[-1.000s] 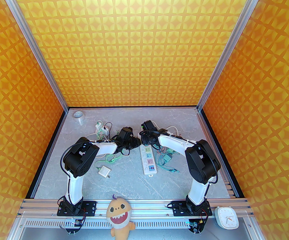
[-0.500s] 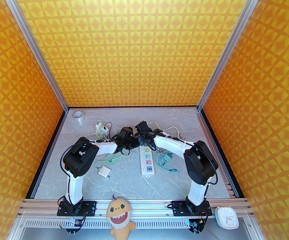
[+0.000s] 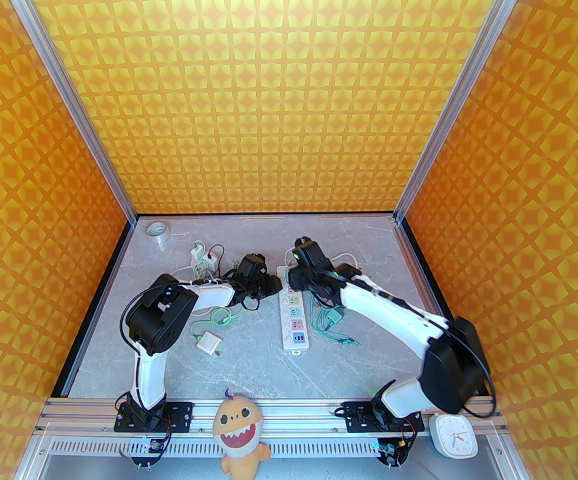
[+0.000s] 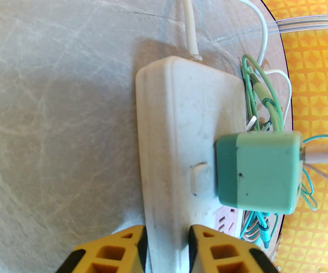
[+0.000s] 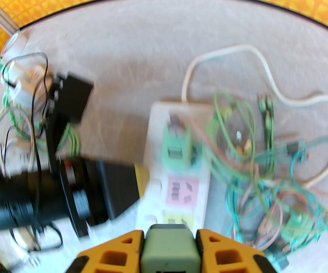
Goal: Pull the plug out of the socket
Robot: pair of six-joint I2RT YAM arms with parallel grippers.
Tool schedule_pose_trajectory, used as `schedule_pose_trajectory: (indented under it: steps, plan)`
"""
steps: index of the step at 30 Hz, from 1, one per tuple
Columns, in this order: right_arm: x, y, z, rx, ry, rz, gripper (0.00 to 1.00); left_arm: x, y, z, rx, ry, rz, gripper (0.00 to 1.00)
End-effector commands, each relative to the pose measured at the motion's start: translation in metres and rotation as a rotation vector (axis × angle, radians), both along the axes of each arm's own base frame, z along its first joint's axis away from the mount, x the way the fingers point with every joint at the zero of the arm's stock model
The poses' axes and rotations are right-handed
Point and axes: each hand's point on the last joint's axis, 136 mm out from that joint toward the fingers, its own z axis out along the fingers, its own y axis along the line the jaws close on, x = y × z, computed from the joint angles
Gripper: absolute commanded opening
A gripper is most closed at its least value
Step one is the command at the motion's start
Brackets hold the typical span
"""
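Right wrist view, blurred, but there it is: the right gripper (image 5: 169,237) has its yellow fingers clamped on a grey-green plug (image 5: 169,252), held over the yellow outlet face of the power strip (image 5: 178,181), prongs hidden, and the pink face just beyond is bare. The strip lies flat mid-table, running near to far between the two arms on the grey marble table (image 3: 248,368). On its far outlet sits a mint-green adapter cube (image 4: 259,172), right beside the white switch button (image 4: 200,178). Over to the left wrist view: the left gripper (image 4: 166,237) has its fingers closed on the strip's long side edge, white casing filling the gap. A white cord (image 4: 190,24) leaves the far end, and a tangle of green and teal cables (image 5: 266,166) is heaped against the strip's right side. Further out, a white charger (image 3: 209,343) lies near the left arm, and a tape roll (image 3: 158,230) sits in the far left corner
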Motion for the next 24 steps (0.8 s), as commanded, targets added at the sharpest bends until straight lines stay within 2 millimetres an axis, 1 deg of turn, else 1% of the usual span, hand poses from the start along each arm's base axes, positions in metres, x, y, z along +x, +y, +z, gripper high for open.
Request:
schedule_pose_trajectory:
  steps: [1,8,14,19,24]
  plan:
    - [-0.028,-0.008,-0.005,0.052,0.048,0.01,0.28,-0.016,0.034,-0.043,0.162,0.109,0.042,0.31]
    - [-0.076,-0.04,-0.035,0.061,0.119,-0.028,0.29,-0.015,0.036,-0.039,0.158,0.105,0.046,0.31]
    - [-0.113,-0.061,-0.074,0.097,0.202,-0.103,0.29,-0.015,0.037,-0.037,0.165,0.101,0.046,0.31]
    - [-0.133,-0.085,-0.099,0.084,0.248,-0.204,0.3,-0.013,0.039,-0.035,0.173,0.095,0.049,0.31]
    - [-0.145,-0.1,-0.109,0.069,0.264,-0.266,0.31,-0.013,0.041,-0.031,0.177,0.088,0.049,0.32]
